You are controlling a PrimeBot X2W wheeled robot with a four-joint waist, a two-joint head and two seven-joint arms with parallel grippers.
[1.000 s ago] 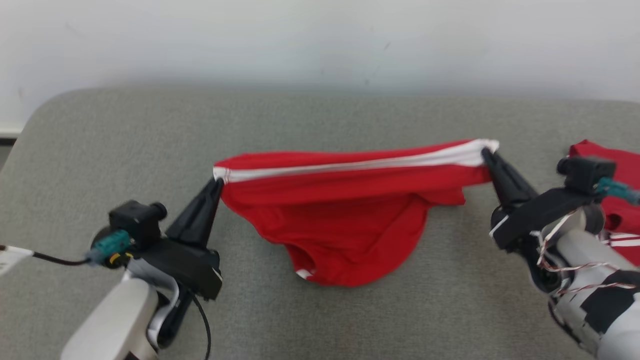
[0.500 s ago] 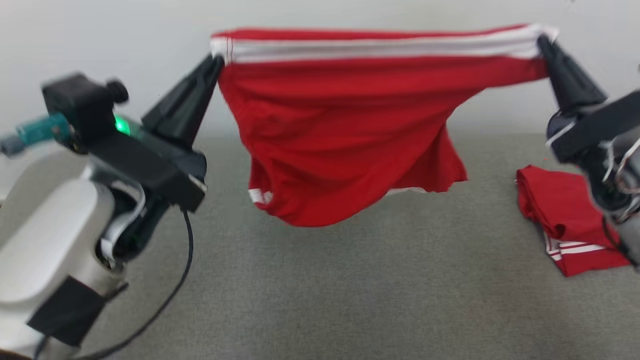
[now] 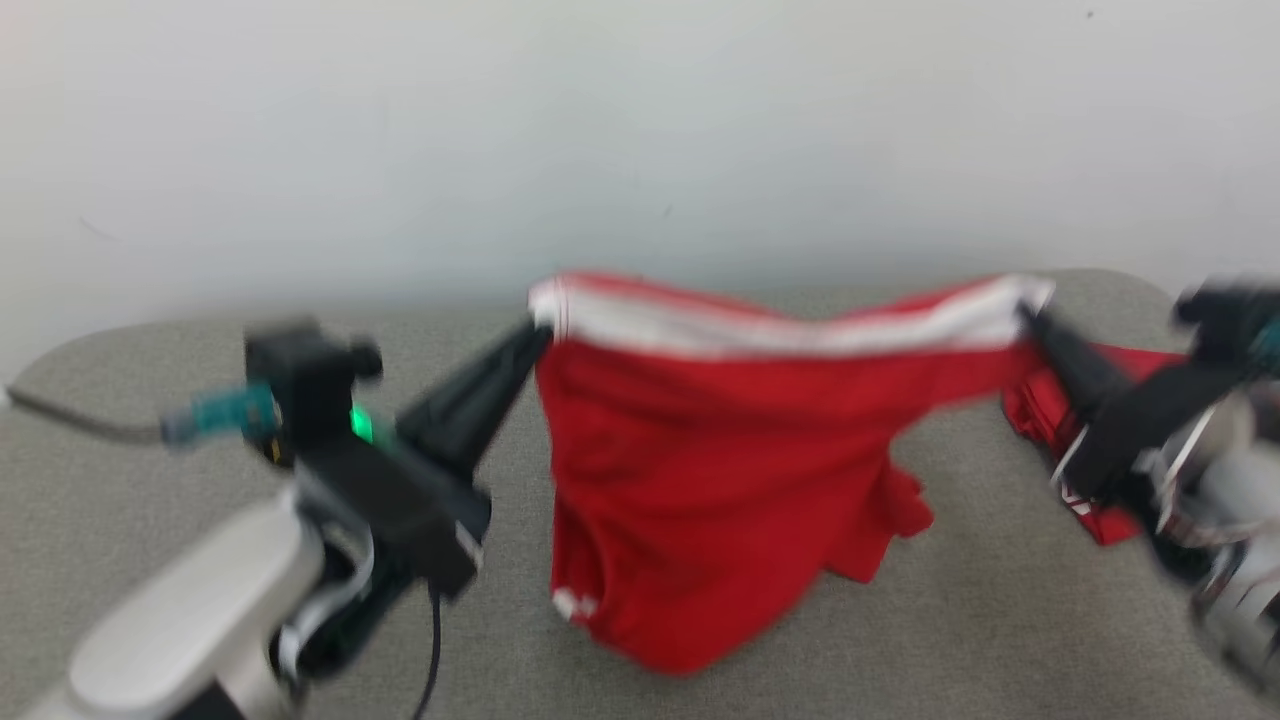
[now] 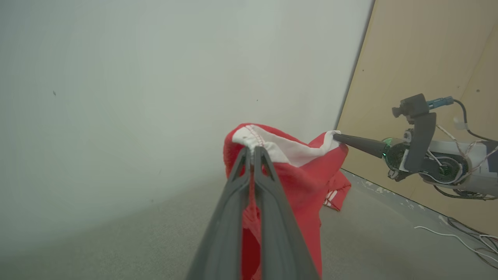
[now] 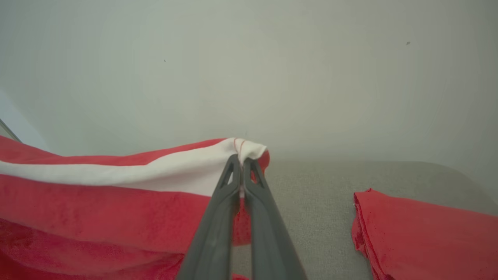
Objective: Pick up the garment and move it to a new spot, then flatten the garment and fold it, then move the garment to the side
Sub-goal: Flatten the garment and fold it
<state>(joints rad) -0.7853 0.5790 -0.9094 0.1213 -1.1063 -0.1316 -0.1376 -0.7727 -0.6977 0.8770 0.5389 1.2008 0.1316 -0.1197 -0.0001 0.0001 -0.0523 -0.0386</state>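
A red garment (image 3: 700, 480) with a white band along its top edge hangs between my two grippers above the grey table (image 3: 150, 520). My left gripper (image 3: 540, 335) is shut on the garment's left top corner, and in the left wrist view that gripper (image 4: 251, 149) pinches the white hem of the garment (image 4: 299, 175). My right gripper (image 3: 1030, 312) is shut on the right top corner; in the right wrist view it (image 5: 240, 157) clamps the white band of the garment (image 5: 116, 202). The lower part sags and its bottom reaches the table.
A second red garment (image 3: 1040, 420), folded, lies on the table at the right behind my right arm, and is the folded red garment (image 5: 424, 233) in the right wrist view. A pale wall (image 3: 640, 130) runs behind the table. Cables lie on the floor (image 4: 459, 237) in the left wrist view.
The head view has shifted and blurred. The garment, lifted high half a second ago, now hangs lower with its bottom on the table, and the grippers stand closer together.
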